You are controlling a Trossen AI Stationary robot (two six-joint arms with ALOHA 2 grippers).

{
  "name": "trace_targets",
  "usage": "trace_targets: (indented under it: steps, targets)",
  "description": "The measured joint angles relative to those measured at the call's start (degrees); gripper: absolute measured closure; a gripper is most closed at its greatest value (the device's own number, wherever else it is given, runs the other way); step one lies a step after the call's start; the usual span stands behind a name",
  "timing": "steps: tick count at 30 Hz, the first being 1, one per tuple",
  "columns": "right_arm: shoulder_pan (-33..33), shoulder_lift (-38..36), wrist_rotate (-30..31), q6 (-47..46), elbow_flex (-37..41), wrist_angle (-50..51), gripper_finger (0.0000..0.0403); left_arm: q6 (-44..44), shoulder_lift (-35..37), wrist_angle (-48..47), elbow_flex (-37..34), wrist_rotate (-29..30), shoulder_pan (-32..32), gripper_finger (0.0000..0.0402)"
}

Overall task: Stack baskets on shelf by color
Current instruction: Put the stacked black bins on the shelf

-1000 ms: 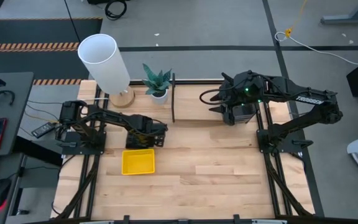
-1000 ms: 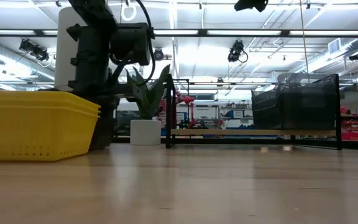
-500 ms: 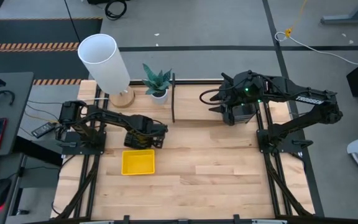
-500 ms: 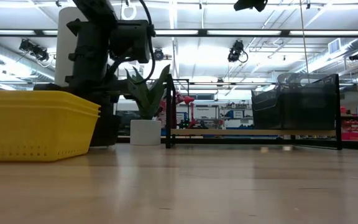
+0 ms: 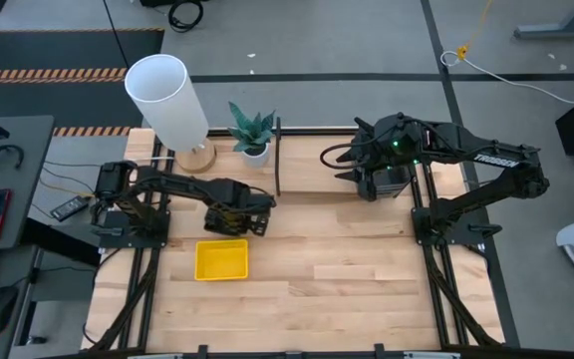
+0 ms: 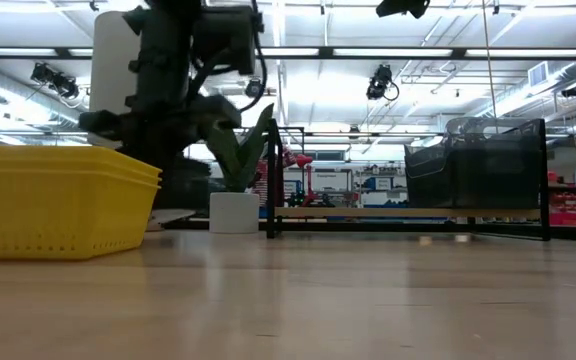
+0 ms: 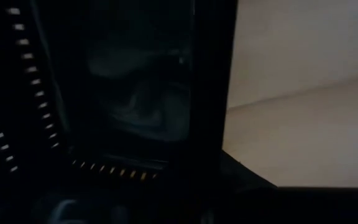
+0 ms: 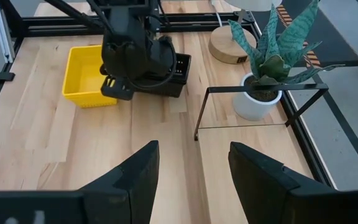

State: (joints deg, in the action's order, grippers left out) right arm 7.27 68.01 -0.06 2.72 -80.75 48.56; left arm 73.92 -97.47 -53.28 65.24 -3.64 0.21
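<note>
My left gripper [image 5: 239,213] points down at the table's left middle, shut on a black mesh-sided basket [image 8: 175,70]. The basket shows raised off the table in the low view [image 6: 158,126]. Just nearer lie the stacked yellow baskets [image 5: 221,259], resting on their bottoms. The shelf [image 5: 312,191] stands at the far middle, with dark grey baskets [image 6: 478,165] stacked on its right end. My right gripper [image 8: 194,180] hangs open above that end, touching nothing. My left gripper comes at the black basket from above, fingers pointing down, on the part of it toward the yellow baskets [image 8: 143,79]. The gripper's own body hides the fingertips, and its wrist view shows the dark mesh wall [image 7: 110,168] close up beside some bare tabletop. The basket hangs clear of the table.
A white cylindrical lamp [image 5: 167,100] and a potted plant [image 5: 253,132] stand at the far left, beside the shelf's left post [image 5: 278,160]. Bare wooden tabletop [image 5: 347,269] spreads over the near and right parts.
My left gripper has risen, drifting slightly toward the shelf, and has taken the black basket up off the table with it. The yellow baskets have stayed in place.
</note>
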Motion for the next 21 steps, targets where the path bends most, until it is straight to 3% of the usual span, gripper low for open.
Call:
trace_targets:
  steps: [6, 9, 14, 21]
  targets:
    - [0.0, 0.0, 0.0, 0.0, 0.0, 0.5, 0.0204, -2.7, 0.0, -4.7, 6.7, -0.6, -0.2, 0.0387]
    - [0.0, 0.0, 0.0, 0.0, 0.0, 0.5, 0.0204, -4.2, 0.1, -7.2, 10.2, -6.2, 0.0, 0.0387]
    - [0.4, 0.0, 0.0, 0.6, 0.0, 0.3, 0.0204, -7.5, 0.1, -6.2, 15.7, -15.5, 0.0, 0.0388]
    - [1.9, 0.0, 0.0, 1.3, 0.0, 0.7, 0.0204, -11.7, 0.0, 2.6, 21.9, -16.4, -2.2, 0.0387]
